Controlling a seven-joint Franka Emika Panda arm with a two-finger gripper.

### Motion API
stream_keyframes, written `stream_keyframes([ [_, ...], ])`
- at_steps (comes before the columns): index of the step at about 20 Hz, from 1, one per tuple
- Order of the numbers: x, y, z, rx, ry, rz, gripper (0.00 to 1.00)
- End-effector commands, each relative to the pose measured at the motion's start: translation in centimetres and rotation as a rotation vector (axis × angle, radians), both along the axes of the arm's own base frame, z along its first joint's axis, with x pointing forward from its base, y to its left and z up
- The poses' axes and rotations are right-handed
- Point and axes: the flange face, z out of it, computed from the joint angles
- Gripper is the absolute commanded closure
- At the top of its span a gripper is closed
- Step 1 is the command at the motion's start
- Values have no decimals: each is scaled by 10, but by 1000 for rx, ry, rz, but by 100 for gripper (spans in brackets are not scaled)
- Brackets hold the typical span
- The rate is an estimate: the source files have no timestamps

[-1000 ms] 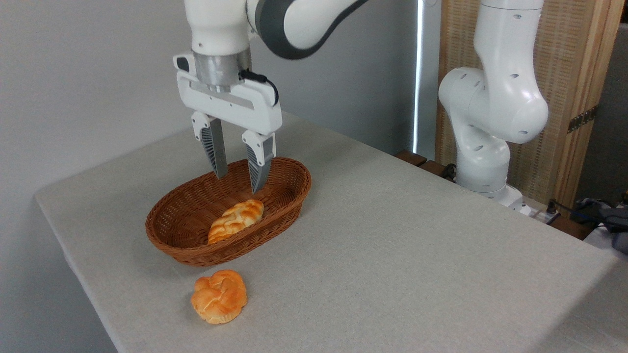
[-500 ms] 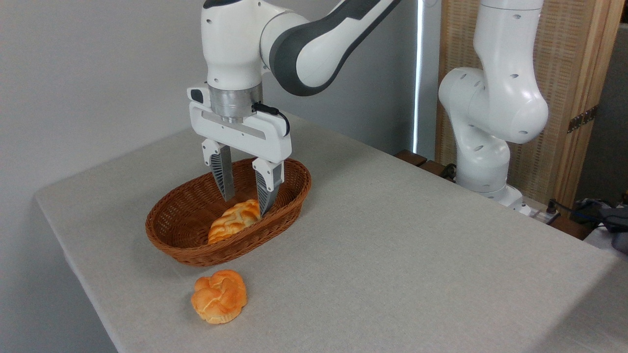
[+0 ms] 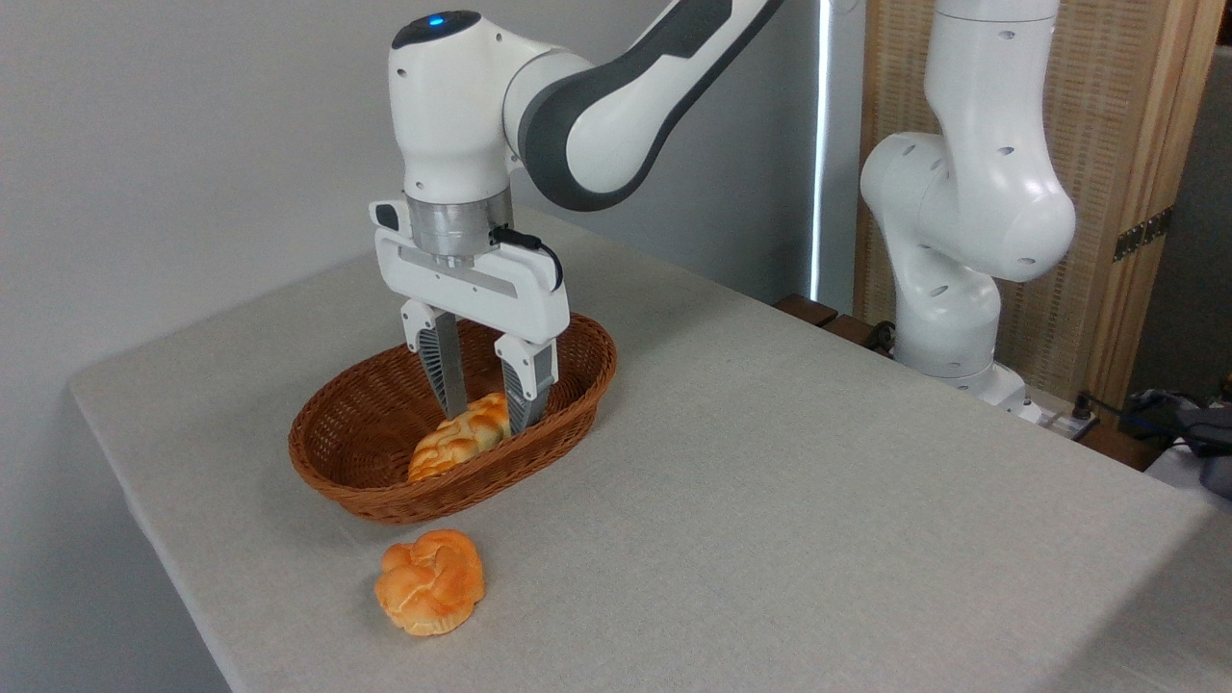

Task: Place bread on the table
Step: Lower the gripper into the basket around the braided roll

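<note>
We saw the basket (image 3: 358, 460) standing on the worktop (image 3: 770, 500) toward its left edge, with the bread (image 3: 460, 449) lying inside it along its front wall. The bun (image 3: 430, 581) lay on the worktop just in front of the basket, close to the front-left edge. The end effector (image 3: 486, 416) reached down into the basket, straddling the bread's far end.

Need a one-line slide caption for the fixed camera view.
Gripper lowered into the basket, jaws either side of the bread.
</note>
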Motion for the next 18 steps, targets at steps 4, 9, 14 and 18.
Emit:
stream_keyframes([
  [4, 7, 2, -13, 11, -17, 4, 0],
  [9, 8, 6, -13, 14, -18, 6, 37],
  [14, 8, 7, -13, 15, -18, 3, 46],
  [18, 9, 8, -13, 15, -18, 4, 47],
])
